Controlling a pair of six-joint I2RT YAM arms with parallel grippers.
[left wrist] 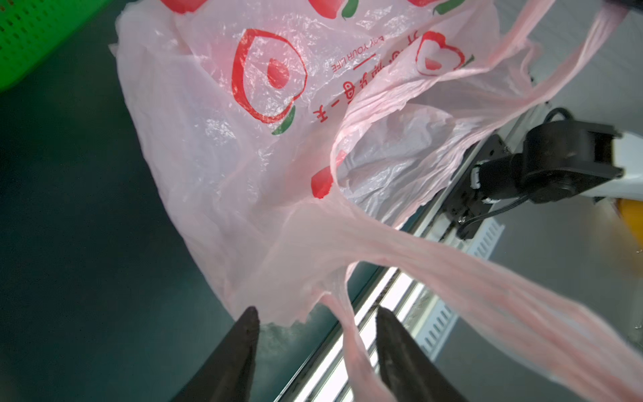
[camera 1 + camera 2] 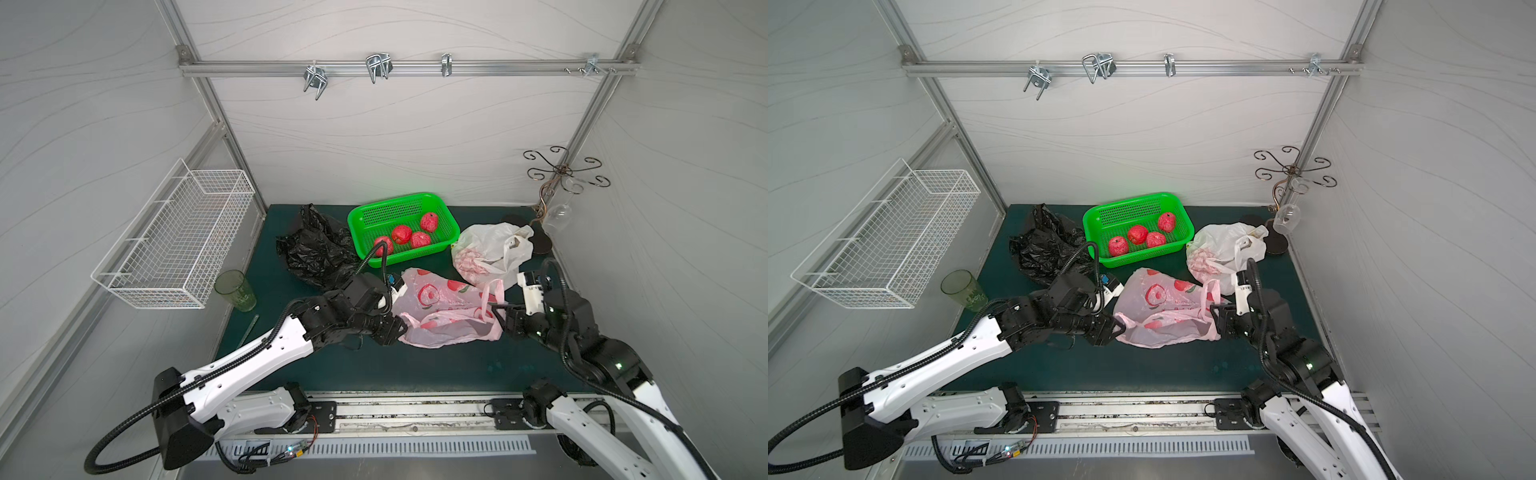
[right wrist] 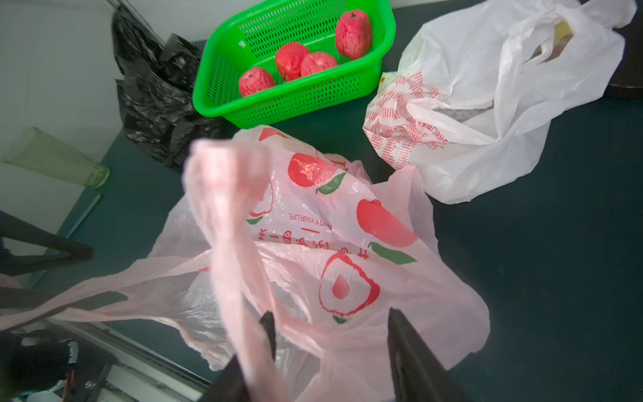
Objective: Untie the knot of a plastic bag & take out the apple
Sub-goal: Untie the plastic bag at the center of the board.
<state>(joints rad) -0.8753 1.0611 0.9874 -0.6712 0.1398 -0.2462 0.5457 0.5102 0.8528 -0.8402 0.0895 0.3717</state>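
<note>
Nearest me in a top view, the left gripper and right gripper flank the pink bag. It is stretched open between them, in front of the green basket holding four apples.

Left wrist: jaws released, a handle strand running loose between them.

Right wrist: jaws spread too, a handle loop draped over one finger.

The knot looks undone to me, and I see no apple inside. Next, I back both grippers out without snagging the plastic.

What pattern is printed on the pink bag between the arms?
Red apples with green leaves, on the pink bag; clearest in the right wrist view.
</note>
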